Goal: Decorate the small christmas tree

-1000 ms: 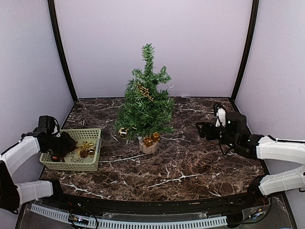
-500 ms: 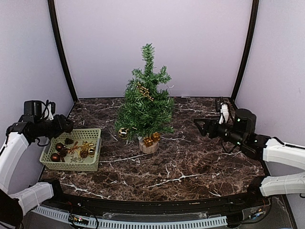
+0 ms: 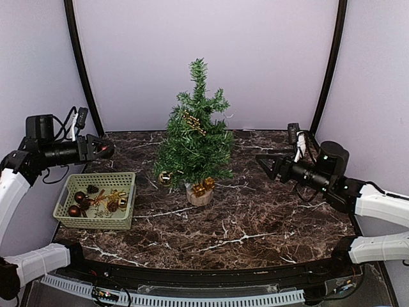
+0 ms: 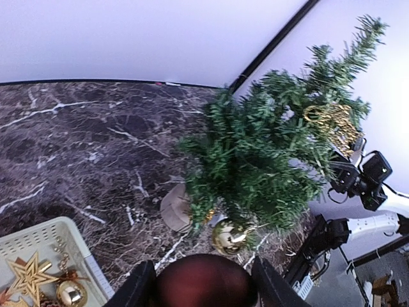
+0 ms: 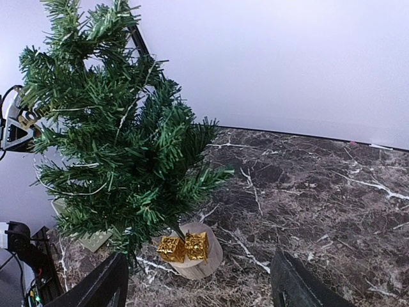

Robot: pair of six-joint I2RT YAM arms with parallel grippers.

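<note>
left end effector [image 3: 104,149]: gripping dark-red bauble [image 4: 203,280], high at 9 o'clock of small christmas tree [image 3: 195,144], likely to hang it | right end effector [image 3: 265,164]: wide, empty, at 3 o'clock, probably to steady

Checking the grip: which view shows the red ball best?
Left wrist: the ball sits close up in the left pincer. The top view shows only a red speck; the right wrist shows none of it.
</note>
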